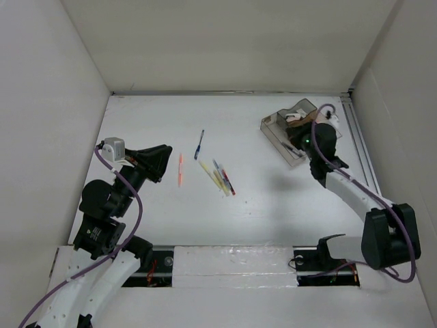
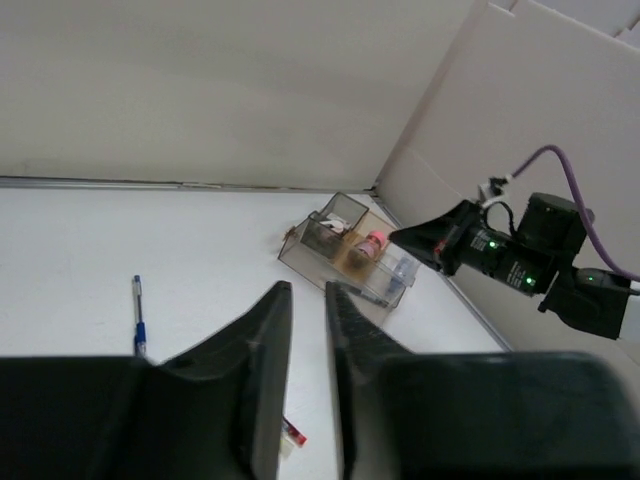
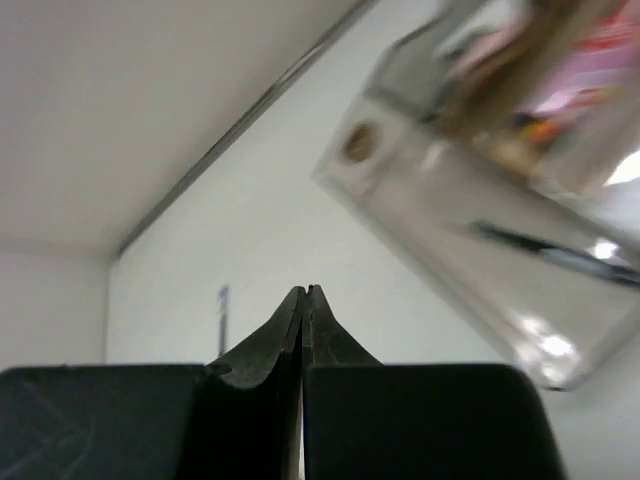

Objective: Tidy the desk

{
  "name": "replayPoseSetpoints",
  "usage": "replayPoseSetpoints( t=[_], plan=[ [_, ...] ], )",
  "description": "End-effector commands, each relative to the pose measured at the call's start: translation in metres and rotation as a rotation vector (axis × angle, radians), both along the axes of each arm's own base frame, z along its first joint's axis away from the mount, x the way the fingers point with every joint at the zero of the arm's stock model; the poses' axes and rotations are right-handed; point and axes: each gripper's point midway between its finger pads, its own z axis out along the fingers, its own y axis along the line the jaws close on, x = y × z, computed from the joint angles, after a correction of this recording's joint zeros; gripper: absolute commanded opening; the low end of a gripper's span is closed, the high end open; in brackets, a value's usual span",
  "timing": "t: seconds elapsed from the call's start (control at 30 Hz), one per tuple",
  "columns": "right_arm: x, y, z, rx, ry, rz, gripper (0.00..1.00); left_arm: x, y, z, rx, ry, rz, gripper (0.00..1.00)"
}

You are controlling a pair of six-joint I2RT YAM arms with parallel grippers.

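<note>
The white desk (image 1: 150, 116) carries loose pens in its middle: an orange pen (image 1: 180, 169), a blue pen (image 1: 199, 145) and a small cluster of markers (image 1: 220, 178). My left gripper (image 1: 161, 161) hovers just left of the orange pen. Its jaws (image 2: 305, 290) stand a narrow gap apart with nothing between them. The blue pen (image 2: 138, 320) and a red-tipped marker (image 2: 290, 432) lie below them. My right gripper (image 1: 302, 147) is shut and empty (image 3: 304, 290), close beside the clear tray (image 1: 272, 130) at the back right. It points towards the blue pen (image 3: 222, 305).
The clear compartmented tray (image 2: 310, 258) holds a black pen, a pink-topped item and other small things; it also shows in the right wrist view (image 3: 440, 215). White panels wall the desk on the left, back and right. A metal rail (image 1: 360, 147) runs along the right edge.
</note>
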Motion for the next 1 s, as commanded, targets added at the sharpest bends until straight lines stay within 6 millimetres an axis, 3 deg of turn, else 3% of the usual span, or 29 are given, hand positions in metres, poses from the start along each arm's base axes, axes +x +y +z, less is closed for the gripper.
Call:
replayPoseSetpoints(
  t=[0.0,0.1,0.13,0.17,0.27,0.3,0.33,0.37,0.4,0.5,0.63,0.8,0.83,0.97],
  plan=[
    [0.011,0.108,0.055,-0.229,-0.168,0.355,0.0,-0.001,0.0,0.008,-0.017,-0.033,-0.001,0.13],
    [0.018,0.165,0.044,-0.301,-0.122,0.508,0.0,0.001,0.001,0.009,-0.02,-0.03,0.006,0.0],
    [0.014,0.194,0.04,-0.329,-0.116,0.577,0.0,0.002,0.002,0.008,-0.019,-0.025,0.012,0.0],
    [0.024,0.22,0.032,-0.349,-0.079,0.65,0.01,0.001,0.002,0.008,-0.019,-0.024,0.012,0.0],
    [0.037,0.273,0.017,-0.445,-0.046,0.717,0.19,0.0,0.005,0.009,-0.024,-0.031,0.027,0.0],
    [0.039,0.281,0.011,-0.482,-0.029,0.732,0.34,0.0,0.006,0.009,-0.025,-0.031,0.03,0.0],
    [0.042,0.29,0.009,-0.497,-0.02,0.741,0.39,-0.001,0.006,0.01,-0.025,-0.033,0.028,0.0],
    [0.04,0.3,-0.024,-0.537,0.068,0.774,0.43,-0.002,0.007,0.01,-0.028,-0.038,0.03,0.0],
    [0.05,0.313,-0.001,-0.545,0.024,0.776,0.51,-0.003,0.007,0.011,-0.028,-0.041,0.025,0.0],
    [0.062,0.333,-0.017,-0.612,0.078,0.786,0.55,-0.005,0.006,0.013,-0.029,-0.05,0.017,0.04],
    [0.063,0.354,-0.038,-0.659,0.142,0.8,0.56,-0.01,0.006,0.016,-0.031,-0.064,0.008,0.07],
    [0.061,0.365,-0.073,-0.694,0.222,0.822,0.56,-0.01,0.006,0.015,-0.032,-0.063,0.003,0.08],
    [0.061,0.365,-0.088,-0.703,0.25,0.828,0.56,-0.012,0.006,0.018,-0.035,-0.072,-0.001,0.08],
    [0.06,0.377,-0.103,-0.718,0.252,0.826,0.56,-0.009,0.003,0.017,-0.032,-0.063,-0.009,0.09]
  ],
)
